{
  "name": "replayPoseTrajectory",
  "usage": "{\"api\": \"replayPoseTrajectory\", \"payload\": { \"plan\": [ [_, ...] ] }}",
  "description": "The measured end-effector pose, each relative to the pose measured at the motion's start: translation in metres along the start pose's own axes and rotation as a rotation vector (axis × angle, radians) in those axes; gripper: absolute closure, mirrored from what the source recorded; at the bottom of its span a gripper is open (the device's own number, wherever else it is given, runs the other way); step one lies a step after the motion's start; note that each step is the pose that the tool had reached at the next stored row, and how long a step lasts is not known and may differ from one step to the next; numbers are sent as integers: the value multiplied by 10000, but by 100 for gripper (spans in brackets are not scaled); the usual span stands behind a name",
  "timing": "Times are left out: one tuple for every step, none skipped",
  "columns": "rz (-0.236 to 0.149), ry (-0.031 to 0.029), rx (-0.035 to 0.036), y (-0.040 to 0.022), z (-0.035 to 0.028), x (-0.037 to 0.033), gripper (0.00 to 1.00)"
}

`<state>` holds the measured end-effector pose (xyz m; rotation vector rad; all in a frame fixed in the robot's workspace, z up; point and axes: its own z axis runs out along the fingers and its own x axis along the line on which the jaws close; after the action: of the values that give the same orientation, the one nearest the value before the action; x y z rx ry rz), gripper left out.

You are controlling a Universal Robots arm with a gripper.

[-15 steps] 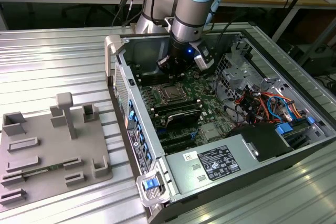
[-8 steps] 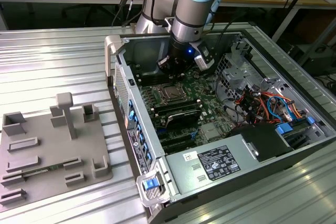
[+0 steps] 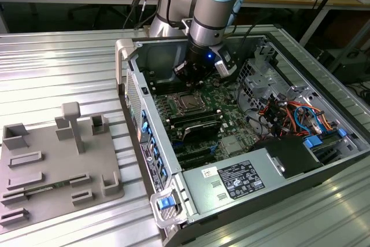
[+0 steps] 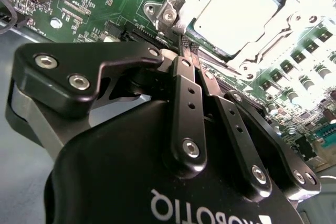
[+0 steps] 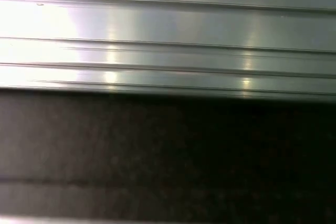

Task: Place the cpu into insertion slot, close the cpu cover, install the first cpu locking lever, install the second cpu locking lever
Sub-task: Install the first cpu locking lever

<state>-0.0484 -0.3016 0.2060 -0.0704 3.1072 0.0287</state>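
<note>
In the second wrist view the cpu (image 4: pixel 236 9) lies pale face up on the green board. The silver cpu cover (image 4: pixel 273 45) lies flat as a frame around it. My gripper (image 4: pixel 187 45) is shut, its two black fingers pressed together with nothing seen between them. The tips stand at the socket's corner beside a mounting screw (image 4: pixel 168 17). A thin metal lever rod (image 4: pixel 223 69) runs along the socket's near edge. In the exterior view the gripper (image 3: pixel 193 73) hangs inside the open computer case, just behind the insertion slot (image 3: pixel 188 103).
Long black memory slots (image 3: pixel 193 122) lie in front of the socket. Coloured cables (image 3: pixel 289 111) and drive bays crowd the exterior view's right, with a power supply (image 3: pixel 231 180) at the front. The case wall (image 3: pixel 144 120) rises to the left. A grey fixture plate (image 3: pixel 58 160) sits outside.
</note>
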Motion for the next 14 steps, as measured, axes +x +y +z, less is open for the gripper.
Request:
{"api": "replayPoseTrajectory", "payload": {
  "plan": [
    [0, 0, 0, -7, 0, 0, 89],
    [0, 1, 1, -16, 1, 1, 89],
    [1, 0, 0, -20, 3, 1, 89],
    [2, 0, 0, -20, 7, 1, 89],
    [2, 1, 5, -20, 13, 2, 89],
    [1, 5, 12, -22, 20, 3, 89],
    [0, 8, 18, -23, 28, 3, 89],
    [0, 8, 19, -23, 36, 4, 89],
    [-1, 6, 15, -22, 41, 3, 89],
    [0, 3, 12, -22, 48, 3, 89],
    [0, 4, 13, -21, 52, 3, 89],
    [-1, 4, 20, -21, 57, 3, 89],
    [-1, 9, 41, -18, 58, 3, 89],
    [-4, 11, 44, -15, 59, 2, 89]
  ]
}}
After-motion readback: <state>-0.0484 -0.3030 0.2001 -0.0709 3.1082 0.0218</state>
